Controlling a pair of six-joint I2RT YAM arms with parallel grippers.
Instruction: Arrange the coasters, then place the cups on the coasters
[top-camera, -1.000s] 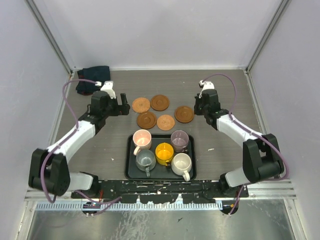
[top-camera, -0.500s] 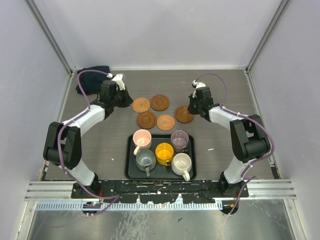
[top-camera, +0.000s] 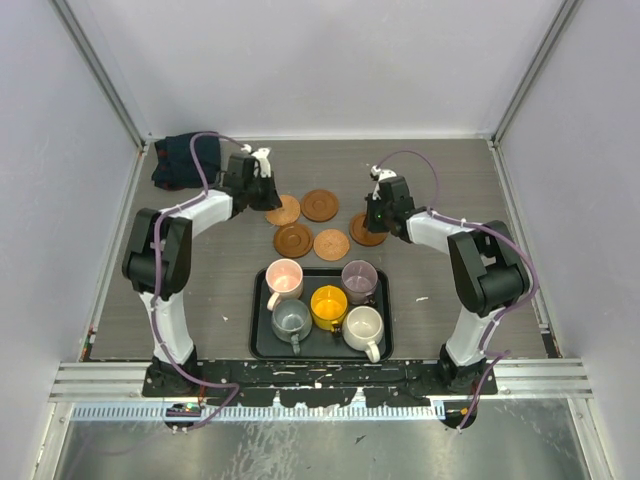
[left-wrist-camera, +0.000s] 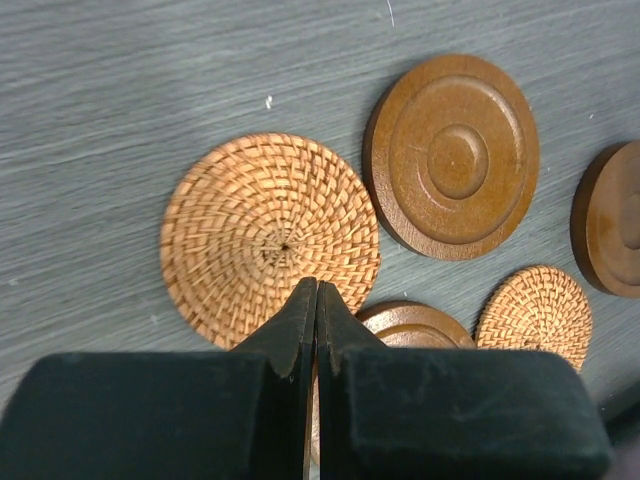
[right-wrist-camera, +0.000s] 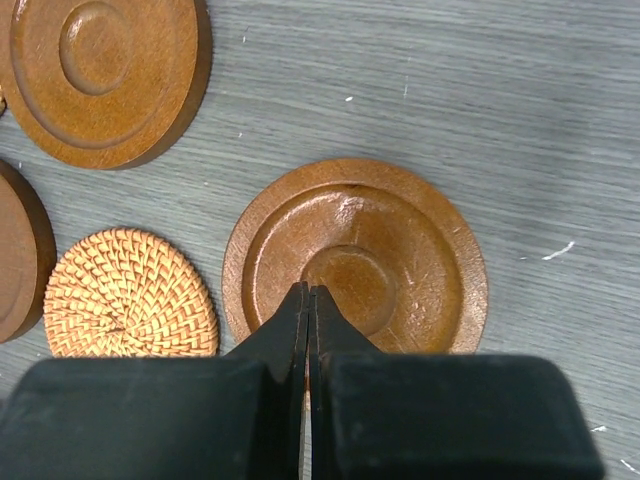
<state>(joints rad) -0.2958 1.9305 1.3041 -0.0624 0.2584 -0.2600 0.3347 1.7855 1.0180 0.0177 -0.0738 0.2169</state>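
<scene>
Left gripper (left-wrist-camera: 316, 290): jaws pressed together with nothing between them, tips poised at the near edge of the woven coaster (left-wrist-camera: 270, 240) at the far left of the group; contact cannot be confirmed. Right gripper (right-wrist-camera: 307, 292): jaws likewise together and empty, tips over the middle of the wooden coaster (right-wrist-camera: 355, 260) at the right of the group. Progress is judged early. All five coasters lie in a tight, irregular cluster on the table (top-camera: 450, 180), just beyond the tray (top-camera: 258, 335), too close together to take one cup each. All five cups stand in the tray: pink cup (top-camera: 285, 276) far left, mauve cup (top-camera: 359, 279) far right, yellow cup (top-camera: 328, 304) centre, grey cup (top-camera: 291, 318) near left, cream cup (top-camera: 364, 327) near right. No cup is on a coaster. Remaining work: space out the coasters, then transfer each cup. Materials: two coasters are woven from pale orange fibre in a tight spiral, with a rough, matte face. Three are dark brown wood, smooth and slightly glossy, with concentric rings and a round centre boss. The cups are smooth, glazed in appearance, each with one loop handle. The tray is black, rectangular, with a raised rim and rounded corners. The table has a grey, fine-grained finish.
</scene>
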